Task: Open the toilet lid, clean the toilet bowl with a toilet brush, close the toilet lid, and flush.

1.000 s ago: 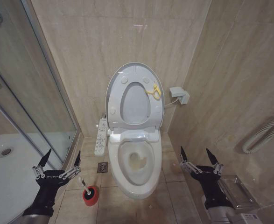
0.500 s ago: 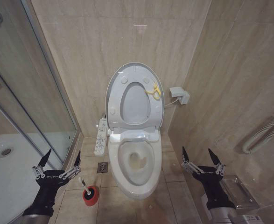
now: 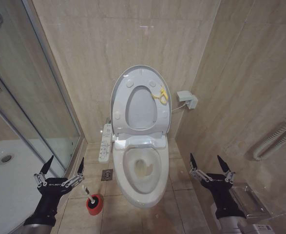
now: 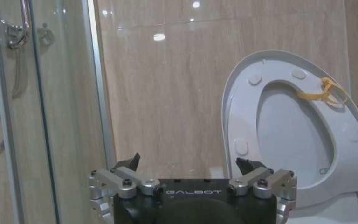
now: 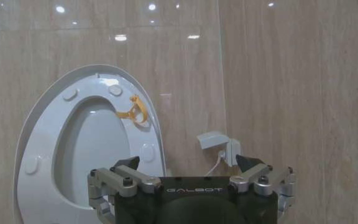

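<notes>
The large glossy white plastic toilet lid (image 3: 117, 92) stands upright against the beige tiled wall (image 3: 84, 44), its round bumpers facing the room, with the ring-shaped white seat (image 3: 141, 127) raised against it and a yellow loop (image 3: 161, 95) hanging from the seat's upper edge. That leaves the white ceramic oval toilet bowl (image 3: 141, 196) fully exposed, a yellowish stain at its bottom, so the opening step looks done and the scrubbing not yet begun.

The toilet brush (image 3: 86, 190), a thin white stick with dark bands, stands upright in its small red round holder (image 3: 94, 205) on the tiled floor (image 3: 181, 207), just beside the bowl's left side and near the glass shower screen (image 3: 30, 97). Parked there, its handle is easy to reach from above.

The left tool (image 3: 62, 167) hovers above and a little left of the brush handle, its dark pointed fingers spread wide and holding nothing; I judge it is poised to come down on the handle. The right tool (image 3: 207, 165) hangs on the bowl's other side, close to the right-hand wall, likewise spread wide and empty, apparently waiting out of the way.

A white control panel (image 3: 105, 143) sits along the left edge of the toilet.
</notes>
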You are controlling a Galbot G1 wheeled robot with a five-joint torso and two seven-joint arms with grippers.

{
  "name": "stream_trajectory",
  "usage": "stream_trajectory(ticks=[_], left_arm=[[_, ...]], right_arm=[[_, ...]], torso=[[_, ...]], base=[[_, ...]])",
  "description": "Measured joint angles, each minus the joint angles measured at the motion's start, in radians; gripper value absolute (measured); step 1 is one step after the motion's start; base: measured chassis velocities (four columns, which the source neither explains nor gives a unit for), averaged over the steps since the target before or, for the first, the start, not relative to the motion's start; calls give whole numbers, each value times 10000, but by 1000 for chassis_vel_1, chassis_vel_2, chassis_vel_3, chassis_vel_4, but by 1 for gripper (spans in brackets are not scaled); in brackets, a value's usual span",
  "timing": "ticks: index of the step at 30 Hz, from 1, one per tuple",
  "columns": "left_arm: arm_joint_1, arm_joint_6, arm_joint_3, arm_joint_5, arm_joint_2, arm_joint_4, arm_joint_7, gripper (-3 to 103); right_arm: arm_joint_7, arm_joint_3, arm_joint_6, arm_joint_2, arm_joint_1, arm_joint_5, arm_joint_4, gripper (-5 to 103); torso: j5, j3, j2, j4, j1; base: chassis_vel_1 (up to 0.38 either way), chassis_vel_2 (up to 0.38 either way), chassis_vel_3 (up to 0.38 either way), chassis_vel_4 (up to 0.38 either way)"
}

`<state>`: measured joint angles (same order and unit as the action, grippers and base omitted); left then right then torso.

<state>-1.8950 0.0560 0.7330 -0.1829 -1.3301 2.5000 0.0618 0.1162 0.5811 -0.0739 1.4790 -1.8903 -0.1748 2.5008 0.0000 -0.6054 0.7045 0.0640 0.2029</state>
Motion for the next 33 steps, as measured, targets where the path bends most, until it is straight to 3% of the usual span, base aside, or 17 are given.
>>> stream_trajectory(ticks=[33], left_arm=[[0,0,0,0,0,0,0,100]], right_arm=[[14,-5,12,-2,4,-20,-7,100]], torso=[[0,0,0,0,0]], base=[[0,0,0,0]])
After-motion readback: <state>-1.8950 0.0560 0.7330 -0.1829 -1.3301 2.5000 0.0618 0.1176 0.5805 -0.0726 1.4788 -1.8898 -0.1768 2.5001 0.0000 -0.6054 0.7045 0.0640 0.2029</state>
